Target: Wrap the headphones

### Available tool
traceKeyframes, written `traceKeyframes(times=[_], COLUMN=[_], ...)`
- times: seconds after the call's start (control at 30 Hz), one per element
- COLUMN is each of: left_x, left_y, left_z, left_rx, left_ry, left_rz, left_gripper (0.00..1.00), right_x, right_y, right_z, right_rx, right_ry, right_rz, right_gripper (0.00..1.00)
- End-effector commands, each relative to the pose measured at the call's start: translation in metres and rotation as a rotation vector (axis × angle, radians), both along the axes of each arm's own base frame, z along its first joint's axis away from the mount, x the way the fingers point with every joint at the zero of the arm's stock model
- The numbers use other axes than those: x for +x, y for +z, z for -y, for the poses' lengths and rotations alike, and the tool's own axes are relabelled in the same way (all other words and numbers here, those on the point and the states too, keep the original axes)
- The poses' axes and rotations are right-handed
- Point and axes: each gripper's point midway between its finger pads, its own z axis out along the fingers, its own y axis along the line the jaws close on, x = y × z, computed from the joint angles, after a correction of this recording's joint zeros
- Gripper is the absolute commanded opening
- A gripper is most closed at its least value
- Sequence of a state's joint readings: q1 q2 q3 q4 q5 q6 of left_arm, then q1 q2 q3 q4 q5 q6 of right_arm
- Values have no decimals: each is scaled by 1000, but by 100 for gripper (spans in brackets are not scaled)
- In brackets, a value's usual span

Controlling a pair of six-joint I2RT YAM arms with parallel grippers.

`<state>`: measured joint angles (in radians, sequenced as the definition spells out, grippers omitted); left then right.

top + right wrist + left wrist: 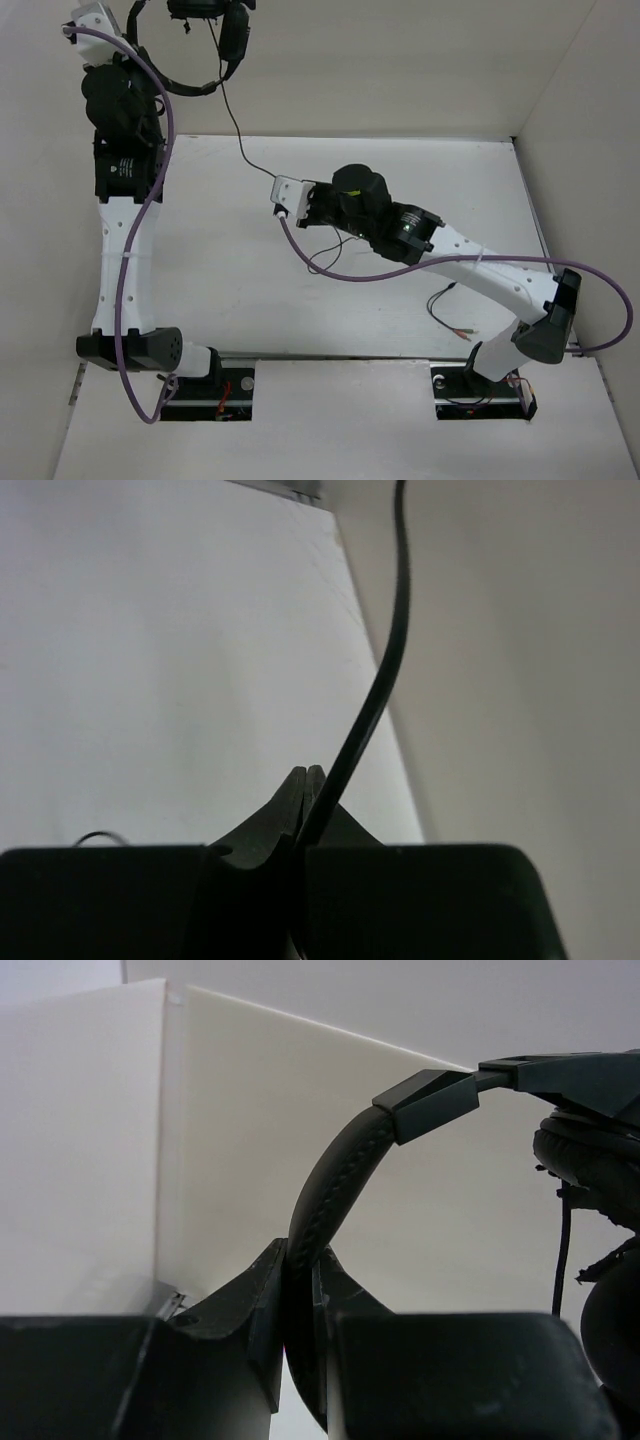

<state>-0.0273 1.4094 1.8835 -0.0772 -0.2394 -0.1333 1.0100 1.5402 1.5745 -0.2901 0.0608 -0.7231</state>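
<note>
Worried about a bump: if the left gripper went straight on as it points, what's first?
Past the headphones band clamped in the left gripper, only the white wall shows ahead; how far is unclear.

The white counter point(200, 280) is carrying the slack end of a thin black cable point(437, 297). One loose loop is lying just nearward of the right jaws, under that arm. Farther toward the near edge and to the right of those jaws, the cable is ending in small coloured plugs point(465, 336), which are resting flat on the surface.
</note>
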Motion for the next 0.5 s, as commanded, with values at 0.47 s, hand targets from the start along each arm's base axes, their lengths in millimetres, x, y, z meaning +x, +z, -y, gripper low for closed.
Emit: traceKeyframes(times=[0.47], left_x=[1], left_y=[-86], left_z=[54], left_rx=[309], left_ry=[-17], left_rz=[-135], left_gripper=[0], right_x=[13], right_y=[196], right_z=[52], right_rx=[-25], right_ry=[-213], right_rz=[676], right_gripper=[0])
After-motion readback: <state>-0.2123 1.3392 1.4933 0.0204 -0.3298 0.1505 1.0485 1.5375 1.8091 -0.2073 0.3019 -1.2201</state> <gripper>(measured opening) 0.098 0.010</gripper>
